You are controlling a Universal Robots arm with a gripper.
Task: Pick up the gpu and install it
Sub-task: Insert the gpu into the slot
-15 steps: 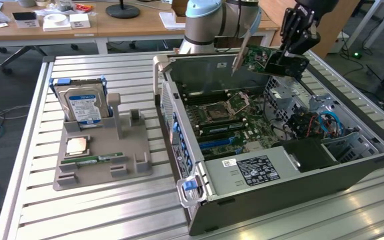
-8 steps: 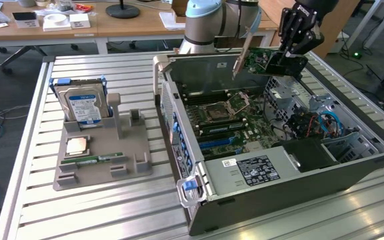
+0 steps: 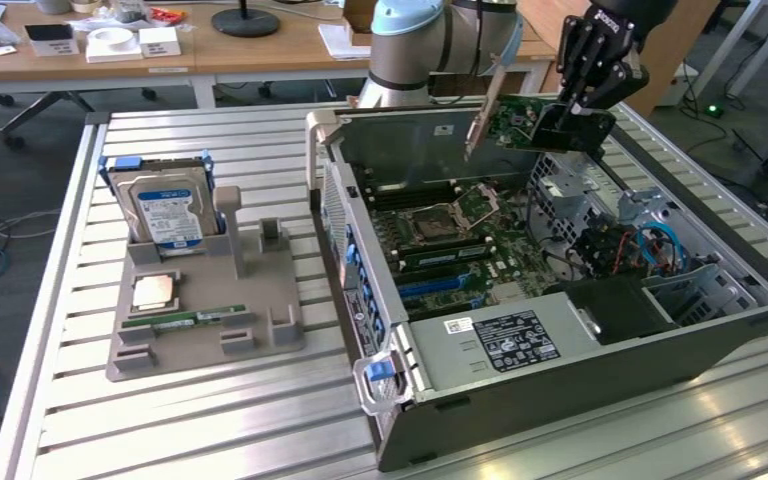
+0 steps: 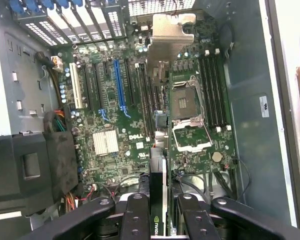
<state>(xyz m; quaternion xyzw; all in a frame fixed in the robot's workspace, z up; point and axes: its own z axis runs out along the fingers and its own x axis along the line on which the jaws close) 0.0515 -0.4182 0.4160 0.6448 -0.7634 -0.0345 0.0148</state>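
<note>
The gpu point(image 3: 515, 122) is a flat card with a green board and a silver bracket at one end. It hangs on edge above the back half of the open computer case point(image 3: 558, 380), and my gripper point(image 3: 568, 122) is shut on it. In the wrist view the gpu point(image 4: 157, 175) shows edge-on between my black fingers point(image 4: 135, 215), with my gripper point(image 4: 160, 212) directly over the motherboard point(image 4: 130, 110). Its silver bracket reaches toward the case's slotted rear wall. The blue expansion slot point(image 4: 120, 85) lies bare a little to the side of the card's edge.
In the exterior view's left, a grey holder point(image 3: 204, 330) on the slatted metal table carries a blue-labelled hard drive point(image 3: 160, 205), a processor point(image 3: 155, 290) and a green memory stick point(image 3: 197, 318). Cables point(image 3: 651, 245) and a drive cage fill the case's right end. Wooden desks stand behind.
</note>
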